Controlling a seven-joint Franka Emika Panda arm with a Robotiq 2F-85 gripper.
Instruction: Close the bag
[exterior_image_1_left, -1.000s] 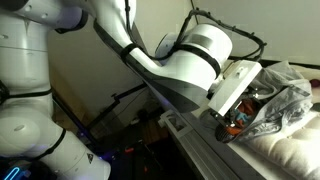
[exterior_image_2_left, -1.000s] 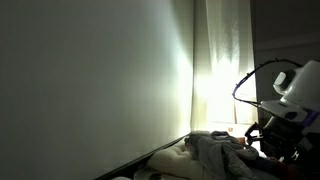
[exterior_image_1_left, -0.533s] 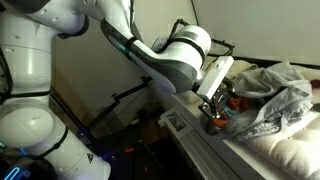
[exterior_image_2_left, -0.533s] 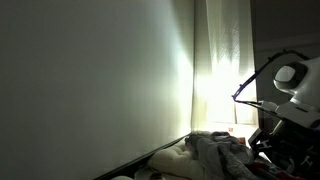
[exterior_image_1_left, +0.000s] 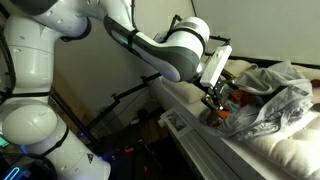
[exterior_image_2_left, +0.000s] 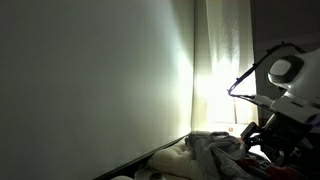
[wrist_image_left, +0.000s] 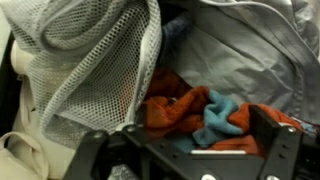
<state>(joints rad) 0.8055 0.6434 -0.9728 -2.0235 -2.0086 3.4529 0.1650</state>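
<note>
The white arm (exterior_image_1_left: 40, 70) stands tall from its bulky lower joints, folds over at the top and reaches out across the room, the forearm sloping down into a thick rounded wrist (exterior_image_1_left: 185, 48) with a black cable (exterior_image_1_left: 200, 18) looped over it. From that wrist the dark gripper (exterior_image_1_left: 213, 103) points downward; it also shows low at the picture's edge in an exterior view (exterior_image_2_left: 262, 140), under the white wrist housing. Seen from the wrist, its two black fingers (wrist_image_left: 88, 158) stand spread as wide as they go, gripping nothing.
</note>
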